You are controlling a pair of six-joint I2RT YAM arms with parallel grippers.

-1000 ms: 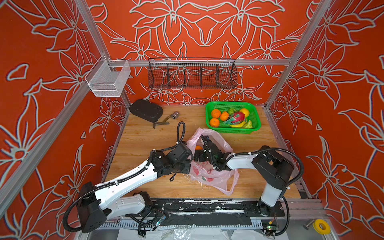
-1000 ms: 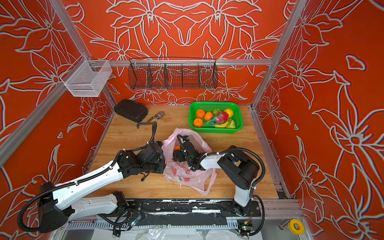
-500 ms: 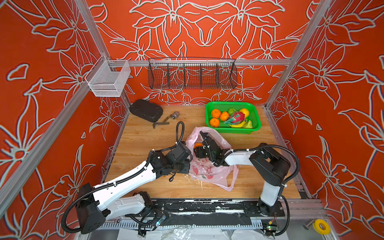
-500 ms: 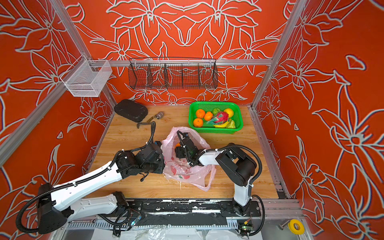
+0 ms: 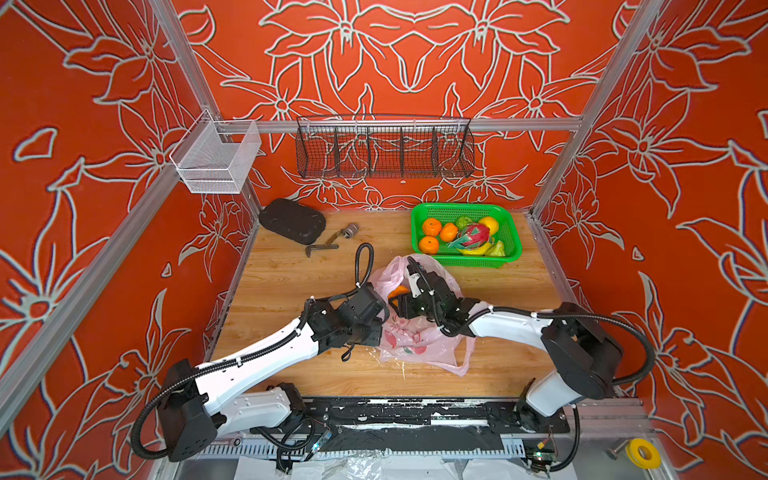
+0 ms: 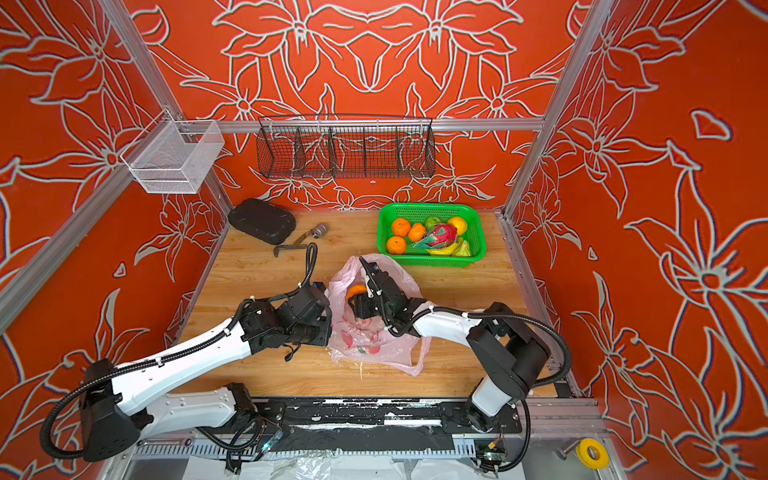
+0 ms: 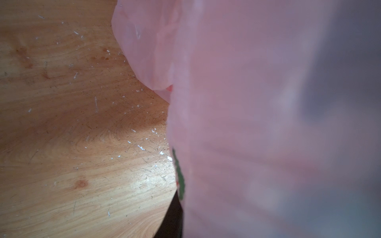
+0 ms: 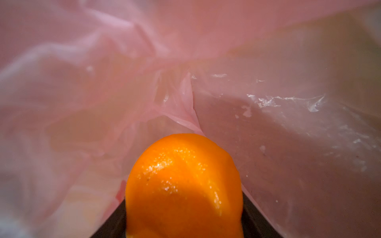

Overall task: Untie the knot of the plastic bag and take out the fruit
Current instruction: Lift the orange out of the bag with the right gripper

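Note:
The pale pink plastic bag (image 5: 415,340) (image 6: 374,336) lies crumpled mid-table with its mouth open toward the back. My right gripper (image 5: 400,297) (image 6: 358,297) reaches into that mouth and is shut on an orange fruit (image 5: 397,291) (image 8: 183,185), which fills the space between its jaws. My left gripper (image 5: 380,322) (image 6: 328,328) presses at the bag's left edge. Pink plastic (image 7: 247,123) drapes straight off its jaws, so it looks shut on the bag. More fruit, several oranges (image 5: 431,227) and a dragon fruit (image 5: 473,235), sits in the green basket (image 5: 511,245). The knot is out of view.
A black case (image 5: 292,220) and a metal tool (image 5: 328,245) lie at the back left. A black wire rack (image 5: 384,147) and a white mesh bin (image 5: 216,162) hang on the back rail. Bare wood (image 5: 282,282) lies left of the bag.
My right gripper's jaws have closed from wide open onto the orange inside the bag. The left arm has hardly moved.

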